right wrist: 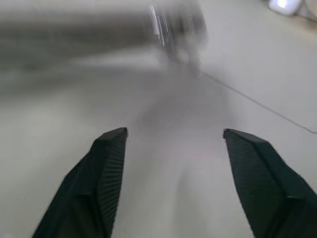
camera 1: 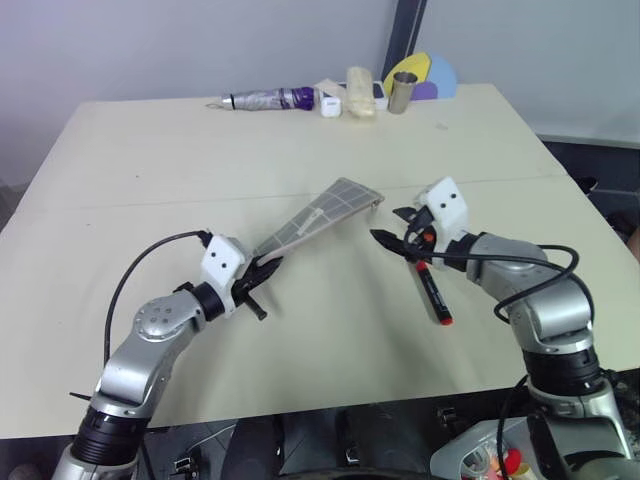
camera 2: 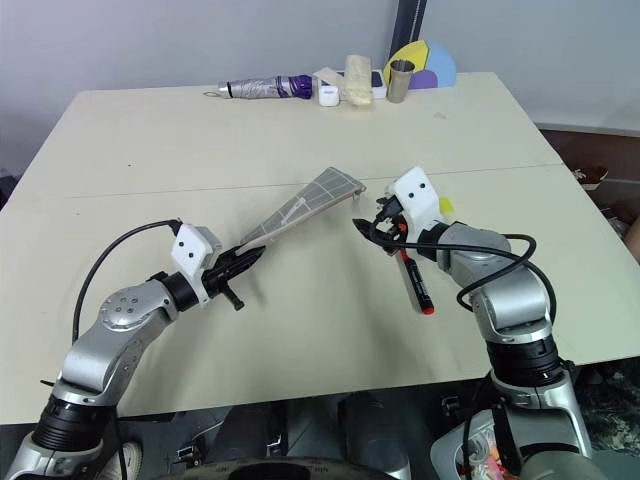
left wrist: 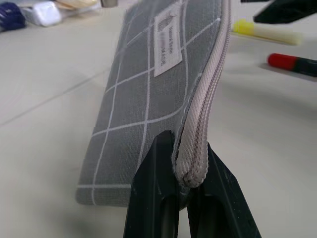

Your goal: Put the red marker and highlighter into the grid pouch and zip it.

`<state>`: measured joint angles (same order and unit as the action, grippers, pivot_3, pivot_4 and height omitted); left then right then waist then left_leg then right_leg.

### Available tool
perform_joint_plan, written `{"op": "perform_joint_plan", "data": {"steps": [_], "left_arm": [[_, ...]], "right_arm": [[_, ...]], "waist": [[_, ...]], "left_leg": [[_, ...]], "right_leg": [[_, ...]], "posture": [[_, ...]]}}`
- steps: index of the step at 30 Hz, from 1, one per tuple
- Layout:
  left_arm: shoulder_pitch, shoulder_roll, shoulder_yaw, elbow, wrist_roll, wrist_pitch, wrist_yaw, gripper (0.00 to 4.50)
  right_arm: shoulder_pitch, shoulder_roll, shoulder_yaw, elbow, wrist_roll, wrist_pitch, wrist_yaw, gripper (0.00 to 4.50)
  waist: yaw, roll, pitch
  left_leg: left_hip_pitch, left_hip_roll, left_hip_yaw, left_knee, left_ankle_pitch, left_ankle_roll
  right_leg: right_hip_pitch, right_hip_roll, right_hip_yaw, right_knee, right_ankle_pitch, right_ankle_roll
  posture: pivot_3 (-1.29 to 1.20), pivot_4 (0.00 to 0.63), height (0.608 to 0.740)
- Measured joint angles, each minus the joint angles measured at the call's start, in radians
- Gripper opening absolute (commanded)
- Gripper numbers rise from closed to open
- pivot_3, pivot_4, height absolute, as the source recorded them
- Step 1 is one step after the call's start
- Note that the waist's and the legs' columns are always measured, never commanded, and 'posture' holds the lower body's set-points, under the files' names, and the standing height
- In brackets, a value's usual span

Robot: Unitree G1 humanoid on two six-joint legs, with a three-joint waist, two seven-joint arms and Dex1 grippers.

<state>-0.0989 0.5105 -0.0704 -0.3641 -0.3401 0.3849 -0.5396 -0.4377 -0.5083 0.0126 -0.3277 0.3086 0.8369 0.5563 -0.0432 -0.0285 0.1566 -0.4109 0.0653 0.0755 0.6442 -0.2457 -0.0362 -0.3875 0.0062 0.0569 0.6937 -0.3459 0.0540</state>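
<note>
- The left gripper (camera 1: 262, 280) is clenched on the near end of the grid pouch (camera 1: 320, 217), pinching its zipper edge and holding it lifted off the table (camera 1: 150, 180).
- The right gripper (camera 1: 398, 238) hangs spread and empty above the red marker (camera 1: 431, 289), facing the pouch's far end.
- The highlighter (left wrist: 267, 32) lies beside the marker.
- Risk: the zipper looks closed, and a thin pinch on one end may let the pouch twist or slip when the right fingers pull.
</note>
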Motion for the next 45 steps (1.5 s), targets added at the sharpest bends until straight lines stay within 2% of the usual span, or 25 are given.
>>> {"op": "perform_joint_plan", "data": {"steps": [3, 12, 15, 19, 20, 34, 45], "left_arm": [[-0.021, -0.003, -0.019, -0.006, 0.016, 0.027, 0.003, 0.00], [-0.034, -0.012, -0.024, -0.009, 0.033, 0.043, -0.002, 0.00], [-0.034, -0.013, -0.025, -0.009, 0.040, 0.043, -0.003, 0.00], [-0.037, -0.026, -0.034, -0.009, 0.067, 0.042, 0.006, 0.00], [-0.040, -0.034, -0.035, -0.009, 0.076, 0.042, 0.012, 0.00], [-0.060, -0.118, -0.085, 0.000, 0.158, 0.045, 0.067, 0.00], [-0.106, -0.166, -0.145, 0.048, 0.232, 0.018, 0.069, 0.00]], "right_arm": [[-0.025, 0.055, -0.001, 0.001, 0.013, 0.035, -0.049, 3.29], [-0.049, 0.079, 0.001, 0.043, -0.013, 0.049, -0.145, 3.29], [-0.056, 0.081, 0.001, 0.057, -0.014, 0.048, -0.149, 2.46], [-0.073, 0.091, 0.006, 0.058, -0.013, 0.047, -0.149, 0.36], [-0.077, 0.092, 0.013, 0.058, -0.013, 0.047, -0.149, 0.07], [-0.078, 0.081, 0.133, 0.005, -0.031, 0.091, -0.133, 0.07], [-0.112, 0.012, 0.329, -0.152, -0.030, 0.155, -0.033, 0.07]], "waist": [[0.000, 0.000, 0.000], [0.001, 0.000, 0.000], [0.001, 0.000, 0.000], [0.000, 0.000, 0.000], [0.001, 0.000, 0.000], [0.000, 0.000, 0.000], [0.001, 0.000, 0.000]], "left_leg": [[0.000, 0.000, 0.000, 0.001, 0.000, 0.000], [0.000, 0.000, 0.000, 0.001, 0.000, 0.000], [0.000, 0.000, 0.000, 0.001, 0.000, 0.000], [0.000, 0.000, 0.000, 0.001, 0.000, 0.000], [0.000, 0.000, 0.000, 0.001, 0.000, 0.000], [0.000, 0.000, 0.000, 0.001, 0.000, 0.000], [-0.001, 0.000, 0.000, 0.001, 0.000, 0.000]], "right_leg": [[0.000, 0.000, 0.000, 0.002, 0.000, 0.000], [-0.001, 0.000, 0.001, 0.002, 0.000, 0.000], [-0.001, 0.000, 0.001, 0.002, 0.000, 0.000], [-0.001, 0.000, 0.001, 0.002, 0.000, 0.000], [-0.001, 0.000, 0.001, 0.002, 0.000, 0.000], [-0.001, 0.000, 0.001, 0.002, 0.000, 0.000], [-0.001, 0.000, 0.001, 0.001, 0.000, 0.000]], "posture": [[0.00, 0.150, 0.740], [0.00, 0.150, 0.740], [0.00, 0.150, 0.740], [0.00, 0.150, 0.740], [0.00, 0.150, 0.740], [0.00, 0.150, 0.740], [0.00, 0.150, 0.740]]}}
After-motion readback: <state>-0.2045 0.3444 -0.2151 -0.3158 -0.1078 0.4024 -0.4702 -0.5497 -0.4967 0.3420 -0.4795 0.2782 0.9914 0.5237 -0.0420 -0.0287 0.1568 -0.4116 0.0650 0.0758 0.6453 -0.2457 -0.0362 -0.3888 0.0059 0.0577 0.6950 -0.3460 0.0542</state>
